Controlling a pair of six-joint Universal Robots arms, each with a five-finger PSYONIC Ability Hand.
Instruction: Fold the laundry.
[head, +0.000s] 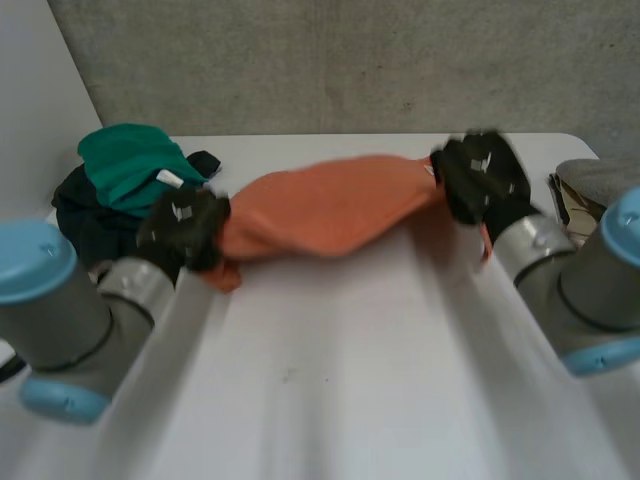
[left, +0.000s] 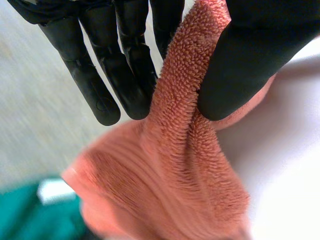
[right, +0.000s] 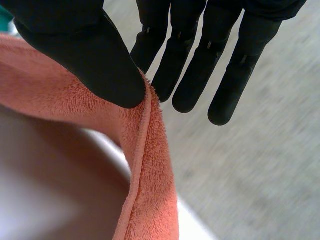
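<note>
1. From my screens I can read no word, number or brand anywhere.
2. A small white label (head: 168, 178) sits on the teal-green garment (head: 128, 160) at the far left of the white table (head: 330, 380). It is too small and blurred for me to make out any print on it.
3. The back of the black left hand (head: 185, 228) carries a pale mark (head: 183, 211), and the black right hand (head: 485, 180) bears one like it. Both look like small emblems, but I cannot tell letters in them.
4. The orange terry towel (head: 330, 205), pinched between thumb and fingers of each hand, gives me nothing legible along its stitched hem.
</note>
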